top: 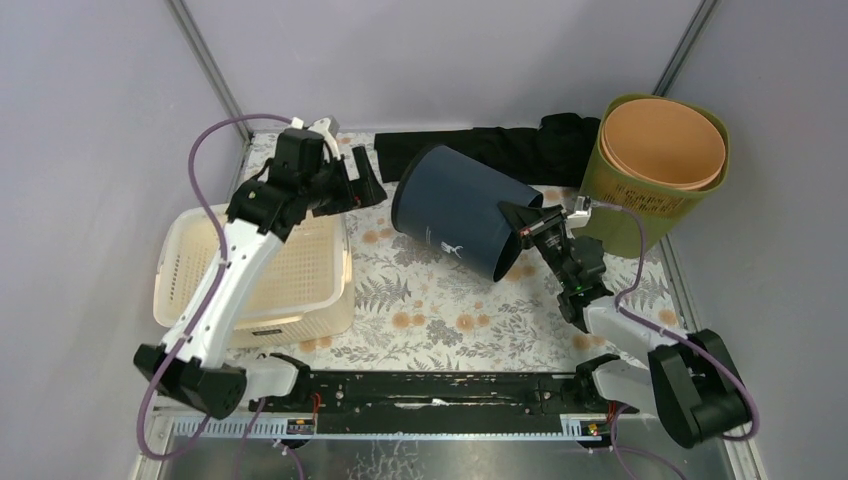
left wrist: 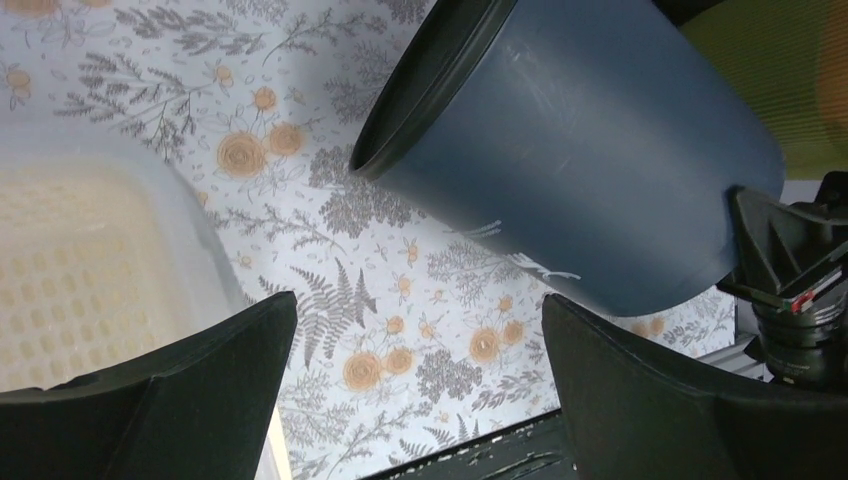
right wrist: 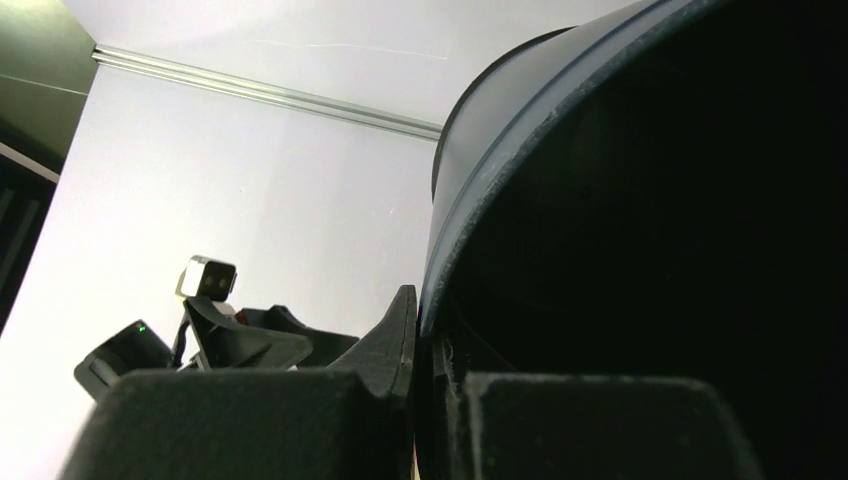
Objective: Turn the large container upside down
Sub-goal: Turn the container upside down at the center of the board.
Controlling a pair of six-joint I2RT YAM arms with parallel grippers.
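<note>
Left claw agape, right claw pinched.

Soft, even light; wrist-view foregrounds blurred.

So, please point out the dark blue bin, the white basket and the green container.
dark blue bin (top: 455,205), top view, on its outer side wall.
white basket (top: 305,265), top view, on its perforated floor.
green container (top: 680,210), top view, on its outer wall.

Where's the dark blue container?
In the top view, the dark blue container is tilted mid-table, its edge pinched by the right tool, beside the green bin.
</note>
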